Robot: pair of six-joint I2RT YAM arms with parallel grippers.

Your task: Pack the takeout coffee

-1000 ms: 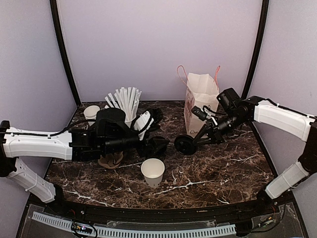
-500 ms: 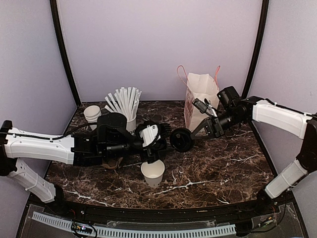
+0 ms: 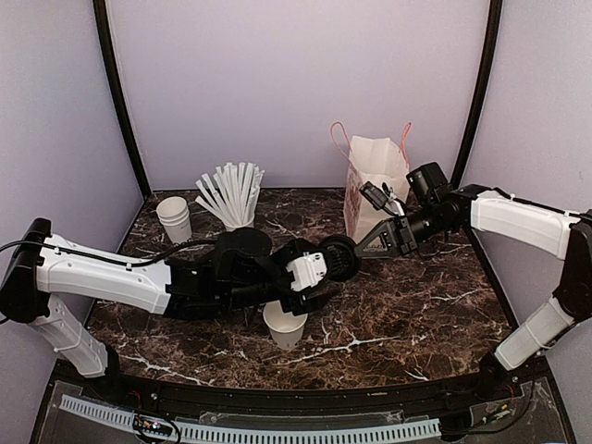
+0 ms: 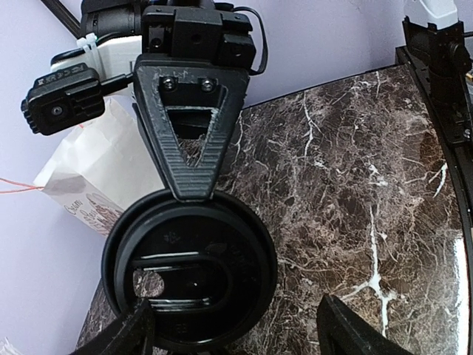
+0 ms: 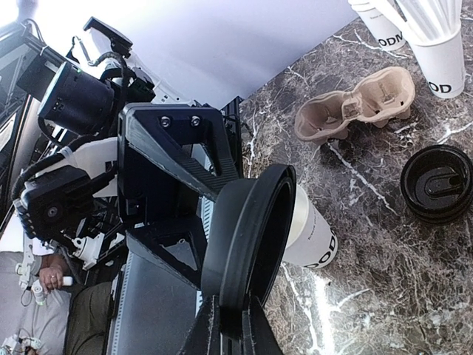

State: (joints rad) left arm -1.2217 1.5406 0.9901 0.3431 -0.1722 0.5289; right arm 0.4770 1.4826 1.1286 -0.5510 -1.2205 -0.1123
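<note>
Now the left pincer is spread wide, holding nothing. The coffee cup stands open on the table close beside it. A black lid is pinched in the right pincer, facing the left one.

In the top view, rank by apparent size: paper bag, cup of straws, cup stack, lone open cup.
Paper bag
Cup of straws
Cup stack and lone open cup: alike; the cup is nearer, partly hidden.
</note>
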